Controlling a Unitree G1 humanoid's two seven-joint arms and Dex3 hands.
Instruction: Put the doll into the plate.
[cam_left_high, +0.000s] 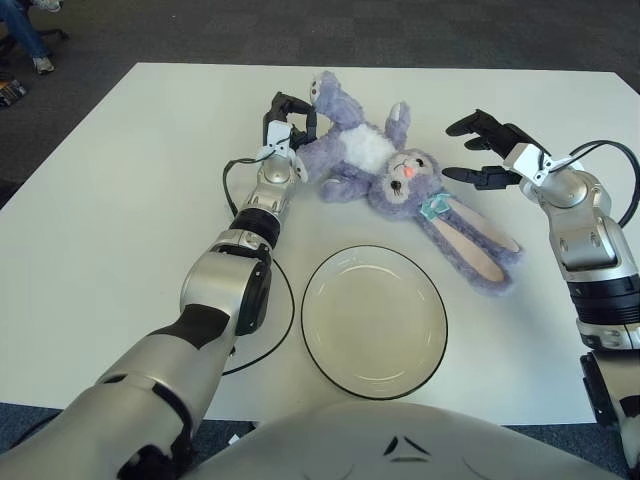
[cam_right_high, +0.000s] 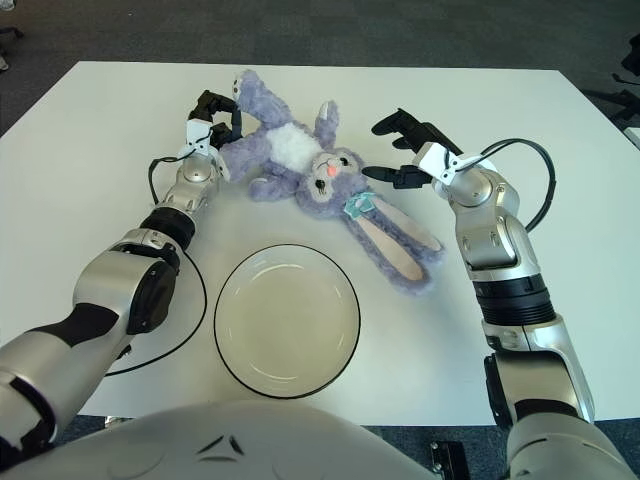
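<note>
Lying on its back on the white tabletop (cam_left_high: 100, 200), the doll (cam_left_high: 385, 170), a purple plush rabbit, sits beyond the plate (cam_left_high: 374, 320) and wholly outside it; its long ears trail toward the robot's right, and the nearer ear ends just beside the plate's far right rim without touching it. The plate holds nothing.

At the doll's far left side the left hand (cam_left_high: 287, 118) has its fingers curled in at one plush limb. They look closed on it, though from the head views I cannot be sure whether they truly pinch the fabric or only press against it. The right hand (cam_left_high: 487, 150) hovers just right of the doll's head, above the ears, with its fingers spread apart and holding nothing; it is near the head but not in contact.

By my reading the task is in its early part. The doll has not been lifted, nothing has been carried, and no part of it is over the plate. What is left is most of the work: a secure hold on the soft body, a lift clear of the tabletop, a short carry toward the robot, and a release with the doll resting inside the rim, floppy ears included.
</note>
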